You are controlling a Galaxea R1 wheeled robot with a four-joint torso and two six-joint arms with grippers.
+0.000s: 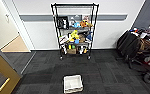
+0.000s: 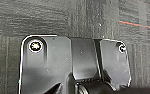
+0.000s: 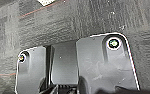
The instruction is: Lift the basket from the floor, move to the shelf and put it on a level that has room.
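Note:
The basket (image 1: 72, 83), cream with a pale inside, sits on the floor (image 1: 103, 72) of dark grey carpet near the bottom middle of the head view. Straight beyond it the shelf (image 1: 74, 30), a tall black wire rack, stands against the white wall. Its top level (image 1: 74, 5) is bare, while the lower tiers are crowded with toys and boxes. Both wrist views look down on the floor (image 2: 66, 17) (image 3: 78, 22) past the robot's dark plate.
An open doorway (image 1: 13, 45) with tan flooring lies at the left, and a yellow-edged door (image 1: 2, 67) stands in the near left. A heap of dark bags and a wheeled cart (image 1: 141, 47) fills the right side. A thin red line (image 2: 133, 24) crosses the carpet.

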